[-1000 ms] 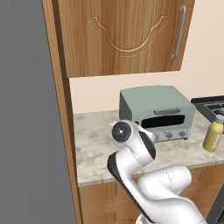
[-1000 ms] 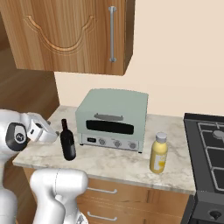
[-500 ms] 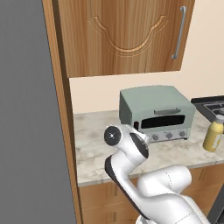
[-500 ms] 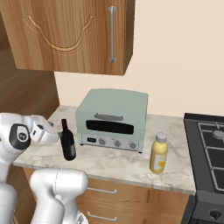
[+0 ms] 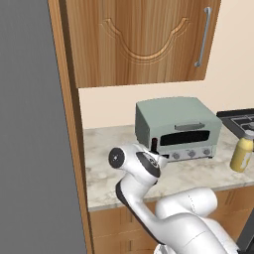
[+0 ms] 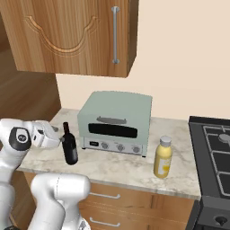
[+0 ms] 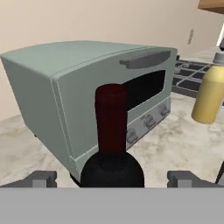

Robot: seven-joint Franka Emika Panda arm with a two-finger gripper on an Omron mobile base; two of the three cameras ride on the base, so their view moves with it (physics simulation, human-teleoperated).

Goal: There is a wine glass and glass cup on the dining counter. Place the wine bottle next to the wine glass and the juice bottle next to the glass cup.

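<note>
One wine bottle (image 7: 112, 148) stands upright between the tips of the wide-open claw (image 7: 112, 178), one toaster oven (image 7: 94, 94) just beyond it, one juice bottle (image 7: 210, 94) farther right on the table (image 7: 175, 146).

The robot arm (image 5: 173, 218) is a chain of thick, rounded, glossy white segments — smooth shells without visible cables or screws. Where the segments meet, dark grey rings and black bands show. A round white joint cap (image 5: 117, 157) carries a small dark circular disc at its centre, and a black panel with a light round button shows in the right base view. The two-finger gripper (image 7: 112, 178) ends in two small, blocky, dark grey fingertips (image 7: 43, 178) — squared and matte.
</note>
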